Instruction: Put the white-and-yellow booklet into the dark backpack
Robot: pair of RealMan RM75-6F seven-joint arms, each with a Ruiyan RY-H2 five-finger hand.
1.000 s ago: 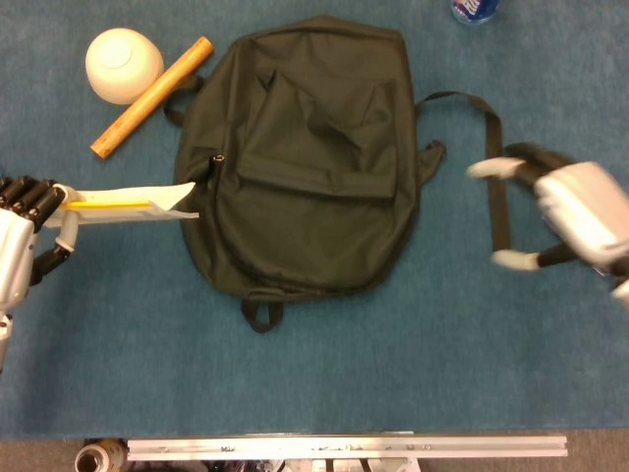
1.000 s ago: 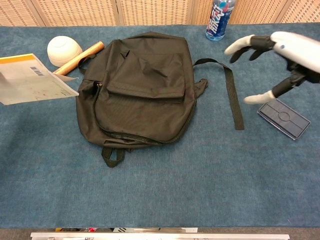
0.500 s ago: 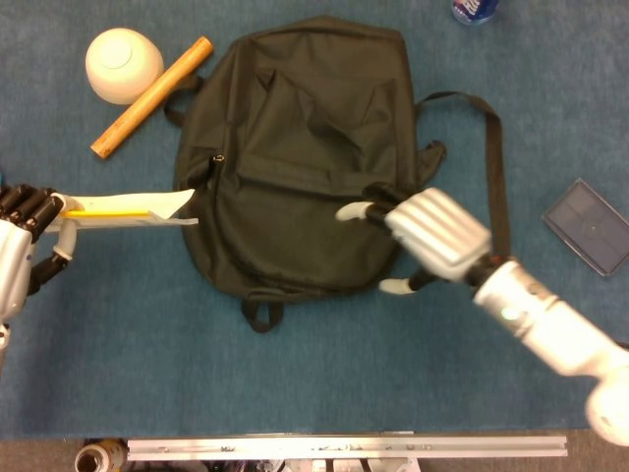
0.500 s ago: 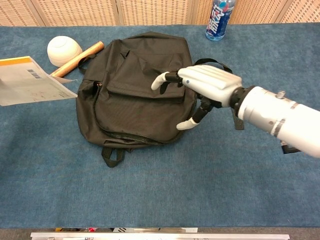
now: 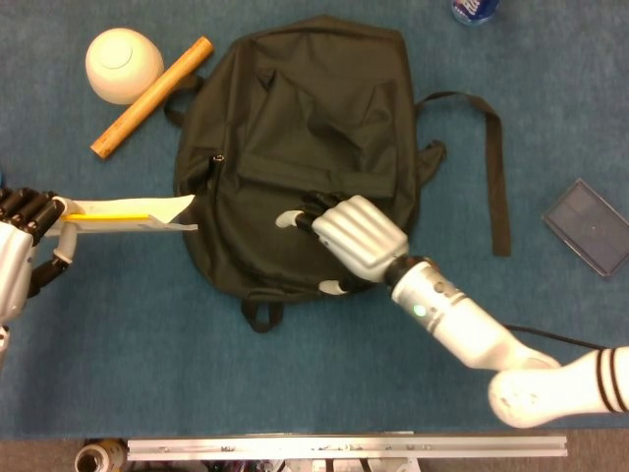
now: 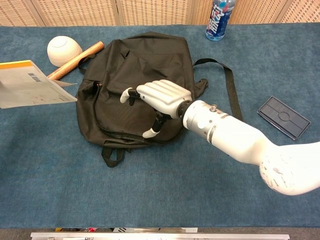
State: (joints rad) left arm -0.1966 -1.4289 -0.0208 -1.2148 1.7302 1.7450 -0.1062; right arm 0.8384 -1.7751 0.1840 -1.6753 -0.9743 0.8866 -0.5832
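The dark backpack [image 5: 295,128] [image 6: 135,70] lies flat in the middle of the blue table, straps trailing to the right. My left hand [image 5: 25,241] at the left edge grips the white-and-yellow booklet [image 5: 128,209] [image 6: 32,85], held level above the table with its tip just left of the backpack's side zipper. My right hand [image 5: 349,236] [image 6: 157,100] hovers over the backpack's lower front panel, fingers spread and holding nothing; whether it touches the fabric is unclear.
A white bowl [image 5: 123,64] and a wooden rolling pin [image 5: 152,95] lie at the back left. A bottle [image 6: 219,19] stands at the back edge. A dark flat case [image 5: 593,225] lies at the right. A loose strap [image 5: 491,167] runs right of the backpack.
My right arm swept from the far right across the table to over the backpack's lower front. The left hand and booklet barely shifted.
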